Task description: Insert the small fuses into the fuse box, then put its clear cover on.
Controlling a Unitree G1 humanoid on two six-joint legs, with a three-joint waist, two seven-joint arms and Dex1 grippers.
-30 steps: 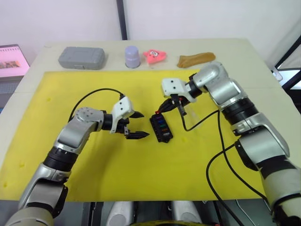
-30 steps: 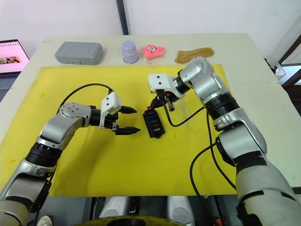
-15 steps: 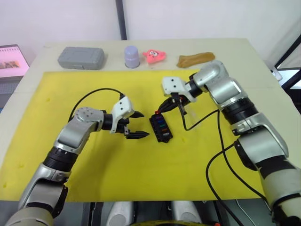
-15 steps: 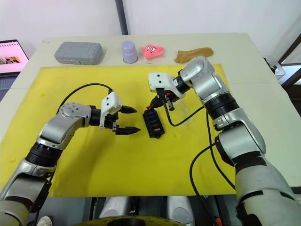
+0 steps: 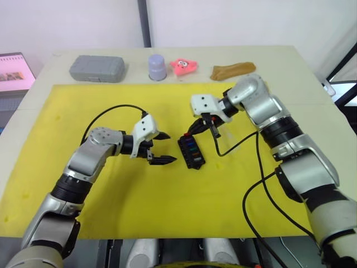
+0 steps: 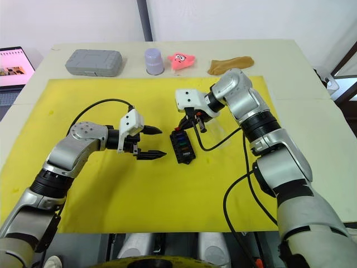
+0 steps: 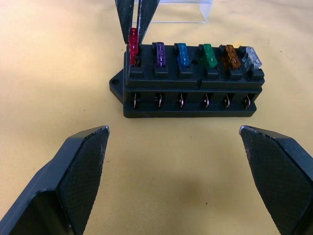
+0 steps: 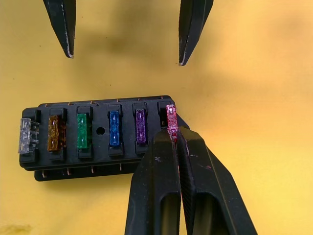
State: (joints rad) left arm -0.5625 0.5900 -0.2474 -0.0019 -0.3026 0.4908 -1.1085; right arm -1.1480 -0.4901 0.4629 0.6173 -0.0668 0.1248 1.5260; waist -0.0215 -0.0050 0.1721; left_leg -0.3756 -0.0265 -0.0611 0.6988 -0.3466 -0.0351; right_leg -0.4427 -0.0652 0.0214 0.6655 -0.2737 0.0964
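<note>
- Black plastic fuse box (image 5: 191,151) is lying near the middle of the yellow mat (image 5: 111,212), between the two arms; five small fuses (purple, blue, green, amber and clear) are sitting seated in one row of its slots.
- Right gripper (image 8: 174,137) is pinching the red fuse (image 8: 170,116) between its closed fingers and holding it over the end slot, the last empty one in that row.
- Against the pictures from a second ago, almost nothing is changing: the right gripper is staying at the box's far end with only a slight shift of the arm, and the box is not moving. I judge the final fuse is being pressed home slowly, so the insertion step is nearly finished but not yet done.
- Left gripper (image 5: 160,148) is hovering just beside the box with its fingers spread wide and nothing between them, as it was earlier.
- Clear cover (image 7: 176,12) is lying on the mat just to the right of the box, waiting for the closing step.
- Pale table (image 5: 290,61) is carrying the mat; along its far edge a grey case (image 5: 96,68), a lavender cup (image 5: 157,67), a pink toy (image 5: 183,66) and a brown lump (image 5: 232,70) are sitting well apart from the work.
- White wall is rising behind, and a screen (image 5: 15,72) is glowing at the left.
</note>
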